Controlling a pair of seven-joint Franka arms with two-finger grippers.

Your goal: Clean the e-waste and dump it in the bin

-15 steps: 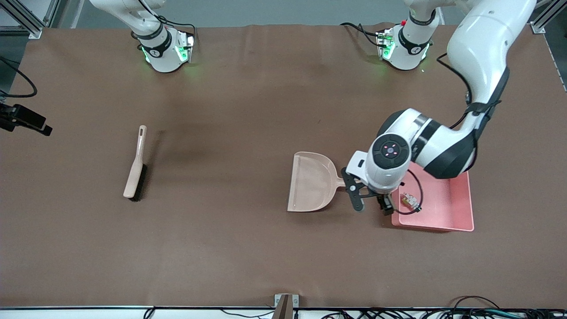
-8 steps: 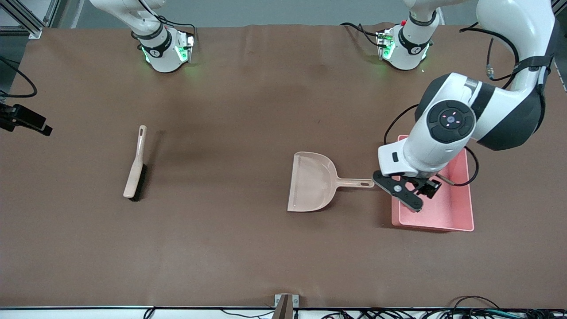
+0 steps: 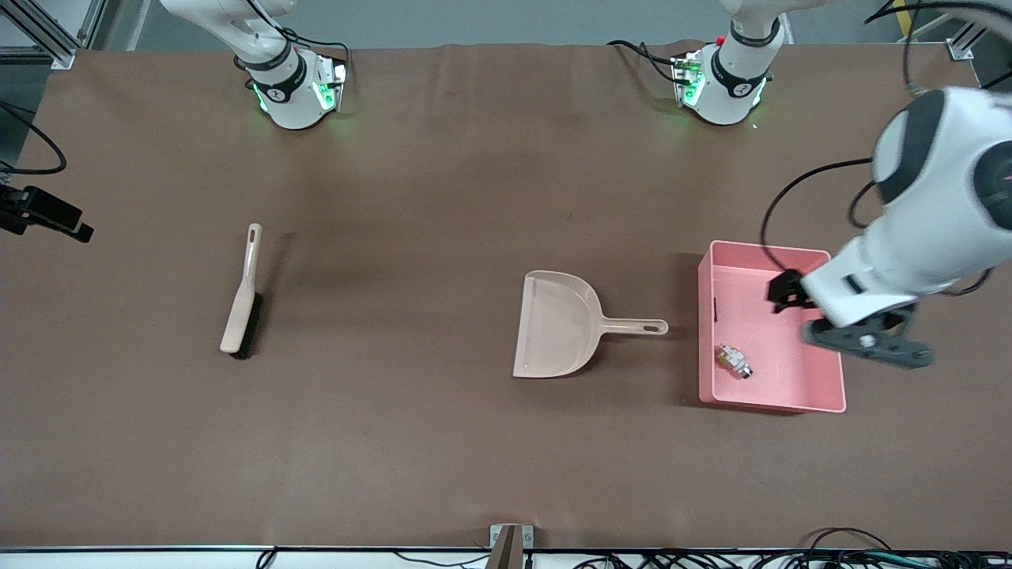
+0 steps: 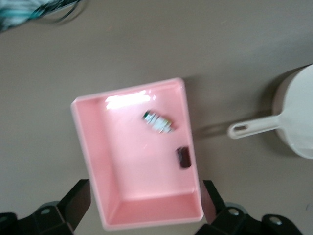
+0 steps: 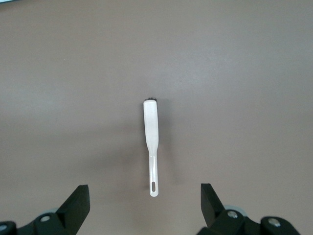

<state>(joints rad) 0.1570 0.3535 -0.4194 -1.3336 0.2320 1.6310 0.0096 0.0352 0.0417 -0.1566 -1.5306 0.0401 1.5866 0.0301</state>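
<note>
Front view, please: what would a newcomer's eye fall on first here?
The pink bin at the left arm's end of the table, with two small electronic parts inside, and the left gripper open above its edge. Beside it lies the empty beige dustpan, and toward the right arm's end the brush, with the right gripper open above it.

**Mostly plastic on a matt top**

From my seat, the bin (image 3: 822,399) looks like smooth pink plastic, with a glossy glare patch on its floor. Beside the bin, the dustpan (image 3: 553,324) reads as smooth beige plastic with a dull sheen. The table (image 3: 411,442) under them is matt brown. The brush (image 3: 241,304) has a similar plastic handle and dark bristles.
</note>
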